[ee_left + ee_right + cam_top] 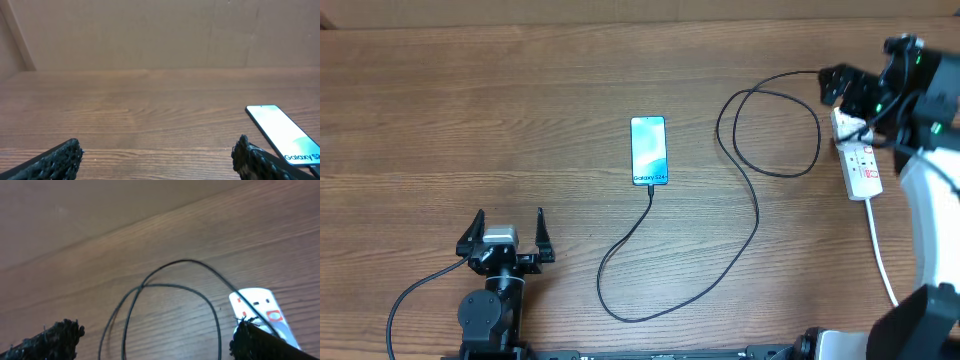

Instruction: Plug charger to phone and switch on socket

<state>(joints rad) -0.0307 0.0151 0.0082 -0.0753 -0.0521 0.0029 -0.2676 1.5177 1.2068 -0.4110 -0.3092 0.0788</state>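
on grained table (470, 120): slim phone (648, 150), looping charger (756, 212); left gripper (510, 213), right gripper (157, 334) wide, empty.

Open wood spans the left half of the table (470, 120); the phone (648, 150) lies mid-table, while the black cable (756, 212) loops across the right toward the power strip (863, 168).

Both arms hold nothing: left fingers (477, 226) spread wide, right fingers (55, 339) spread wide too
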